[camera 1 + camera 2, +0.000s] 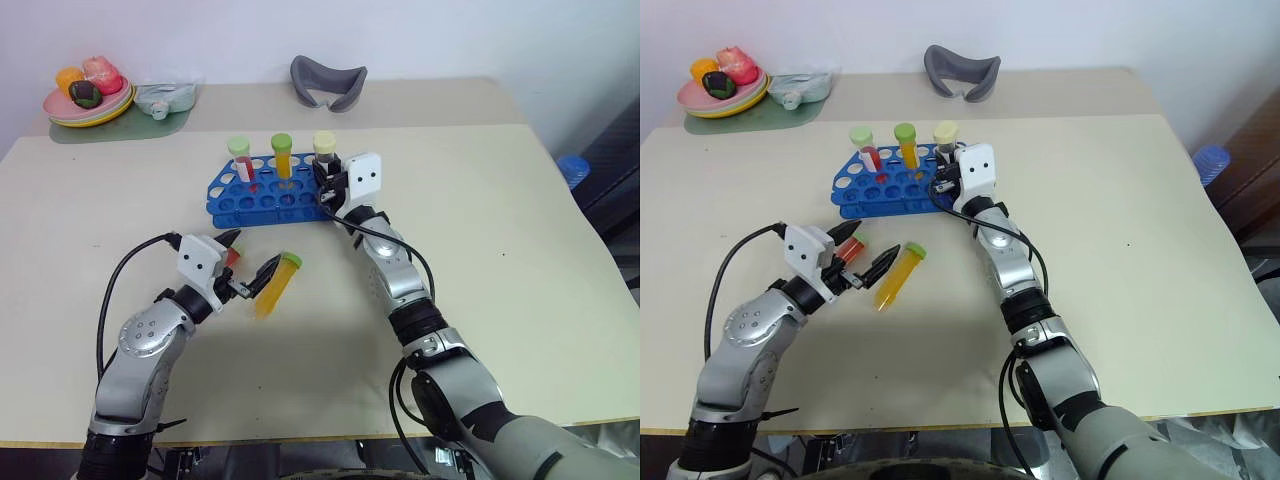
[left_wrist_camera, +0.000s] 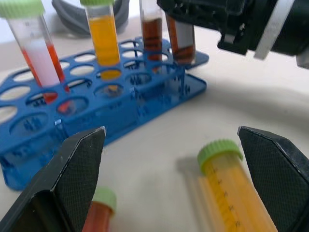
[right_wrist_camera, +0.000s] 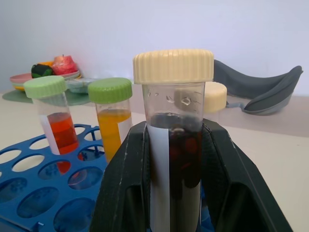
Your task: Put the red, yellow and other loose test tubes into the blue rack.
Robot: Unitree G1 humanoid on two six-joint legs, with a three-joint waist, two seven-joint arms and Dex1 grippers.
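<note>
While a dark tube (image 3: 175, 159) is grasped over the blue rack (image 1: 262, 200) by the right end effector (image 1: 330, 185), the left end effector (image 1: 250, 270) is held released beside a yellow tube (image 1: 277, 285).

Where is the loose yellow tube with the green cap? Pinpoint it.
The yellow tube lies on the table, nearer the robot than the blue rack, just beyond the open left gripper, with a red tube beside it.
</note>
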